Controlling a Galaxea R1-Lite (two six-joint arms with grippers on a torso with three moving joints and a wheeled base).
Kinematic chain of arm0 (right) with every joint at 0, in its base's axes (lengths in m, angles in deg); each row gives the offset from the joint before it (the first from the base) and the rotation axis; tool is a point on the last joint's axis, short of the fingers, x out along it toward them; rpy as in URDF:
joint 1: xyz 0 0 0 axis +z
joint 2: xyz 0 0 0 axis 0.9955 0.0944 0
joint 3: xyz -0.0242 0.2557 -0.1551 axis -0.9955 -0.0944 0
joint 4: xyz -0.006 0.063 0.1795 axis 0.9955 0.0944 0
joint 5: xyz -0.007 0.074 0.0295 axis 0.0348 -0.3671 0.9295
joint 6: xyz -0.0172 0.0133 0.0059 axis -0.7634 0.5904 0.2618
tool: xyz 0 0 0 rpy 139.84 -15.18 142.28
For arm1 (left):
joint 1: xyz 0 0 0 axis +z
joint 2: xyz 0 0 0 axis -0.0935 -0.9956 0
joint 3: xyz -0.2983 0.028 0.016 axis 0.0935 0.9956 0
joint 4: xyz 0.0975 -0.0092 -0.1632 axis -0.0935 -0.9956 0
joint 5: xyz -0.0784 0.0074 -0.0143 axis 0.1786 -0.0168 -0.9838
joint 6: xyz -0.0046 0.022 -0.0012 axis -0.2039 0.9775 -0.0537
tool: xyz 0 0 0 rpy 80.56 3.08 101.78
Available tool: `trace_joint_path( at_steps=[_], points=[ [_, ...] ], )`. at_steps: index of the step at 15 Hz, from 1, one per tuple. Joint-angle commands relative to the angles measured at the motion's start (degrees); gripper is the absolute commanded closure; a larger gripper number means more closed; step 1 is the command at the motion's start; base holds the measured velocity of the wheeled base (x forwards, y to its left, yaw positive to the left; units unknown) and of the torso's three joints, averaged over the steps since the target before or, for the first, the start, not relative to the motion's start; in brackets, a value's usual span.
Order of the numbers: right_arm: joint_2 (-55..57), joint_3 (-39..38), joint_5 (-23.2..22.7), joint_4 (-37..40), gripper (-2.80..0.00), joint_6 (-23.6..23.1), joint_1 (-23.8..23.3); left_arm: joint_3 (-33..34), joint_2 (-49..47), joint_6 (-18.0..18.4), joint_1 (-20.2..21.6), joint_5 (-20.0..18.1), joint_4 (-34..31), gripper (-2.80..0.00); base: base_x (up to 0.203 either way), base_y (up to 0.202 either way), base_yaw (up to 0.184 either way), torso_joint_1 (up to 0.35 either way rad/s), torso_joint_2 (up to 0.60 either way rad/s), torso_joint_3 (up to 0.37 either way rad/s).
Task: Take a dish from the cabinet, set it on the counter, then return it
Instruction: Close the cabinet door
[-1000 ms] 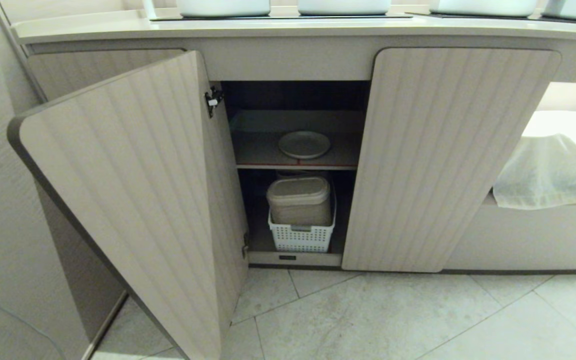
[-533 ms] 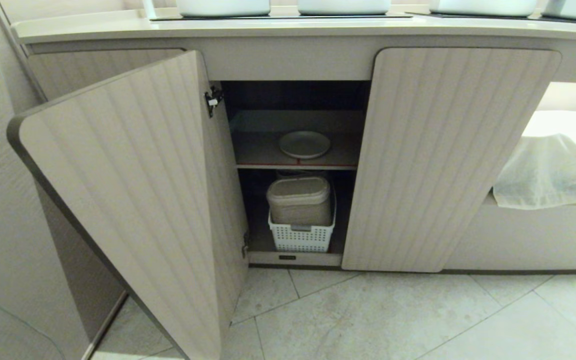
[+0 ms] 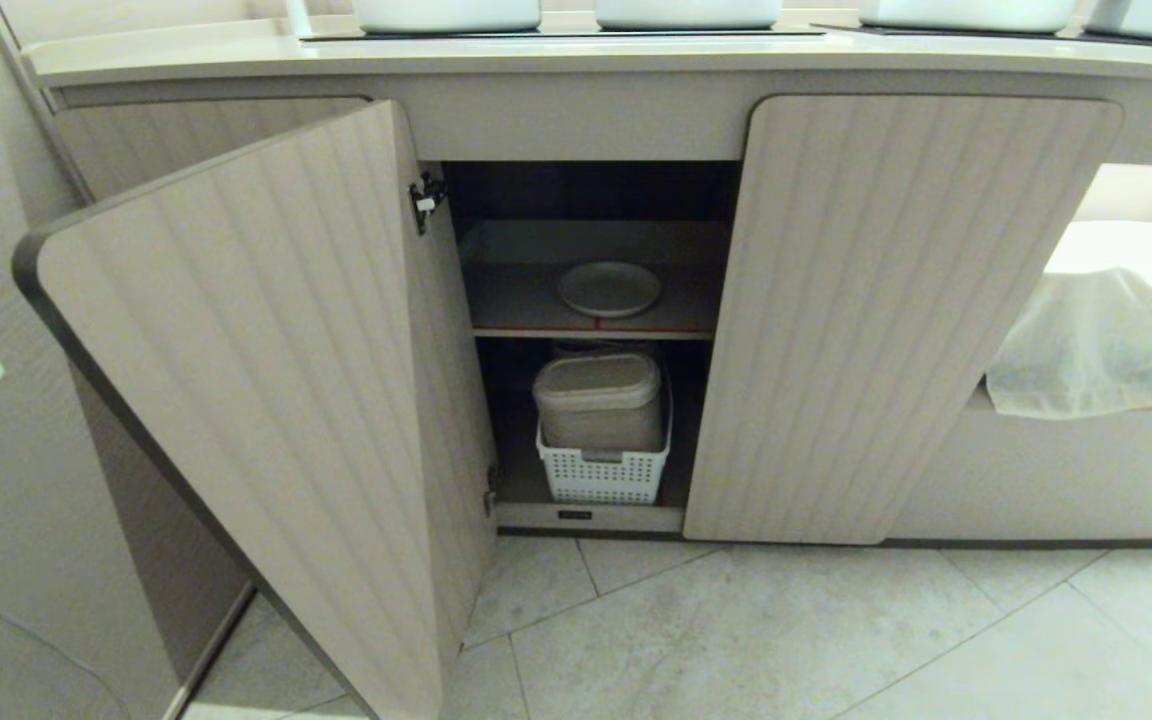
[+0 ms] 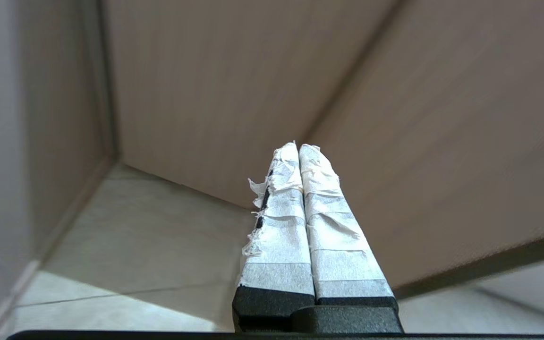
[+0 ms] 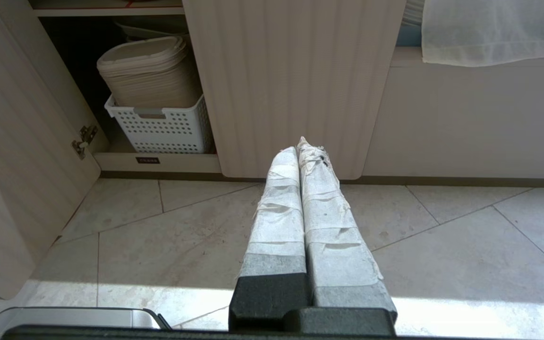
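Dish sat flat on the cabinet's upper shelf, the one with the red front edge, roughly centred in the opening and untouched by either arm. Below it a white perforated basket held a stack of beige lidded containers. The left-hand door stood swung wide, while the door to the right of the opening was closed. Above, the counter carried several white vessels at its back edge. The left gripper was clenched empty, its taped fingers pressed together, showing only as a pale tip at the far left of the head view, outside the open door and well apart from the dish. The right gripper hung low over the floor tiles, likewise clamped on nothing. From there the likely trouble was the door: an arm coming round from behind it could knock its edge, and jaws held together would have to part before reaching the rim.
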Motion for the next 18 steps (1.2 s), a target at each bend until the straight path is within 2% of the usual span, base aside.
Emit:
trace_joint_path(
  at_steps=[1, 3, 8, 18],
  points=[
    [-0.01, -0.01, 0.02, -0.02, 0.0, 0.01, 0.01, 0.05, -1.01, -0.14, 3.21, -7.37, 0.13, 0.0, 0.0, 0.0, 0.0, 0.0, 0.0, 0.0],
    [-0.01, -0.01, 0.02, -0.02, 0.0, 0.01, 0.01, 0.19, -1.34, -0.13, 4.55, -13.04, 0.21, 0.0, 0.0, 0.0, 0.0, 0.0, 0.0, 0.0],
    [-0.01, -0.01, 0.02, -0.02, 0.0, 0.01, 0.01, 0.46, -1.56, -0.84, 4.52, -20.09, 0.3, 0.0, 0.0, 0.0, 0.0, 0.0, 0.0, 0.0],
    [-0.01, -0.01, 0.02, -0.02, 0.0, 0.01, 0.01, 0.9, -3.62, -0.84, -2.08, -20.6, 2.85, 0.0, 0.0, 0.0, 0.0, 0.0, 0.0, 0.0]
  ],
)
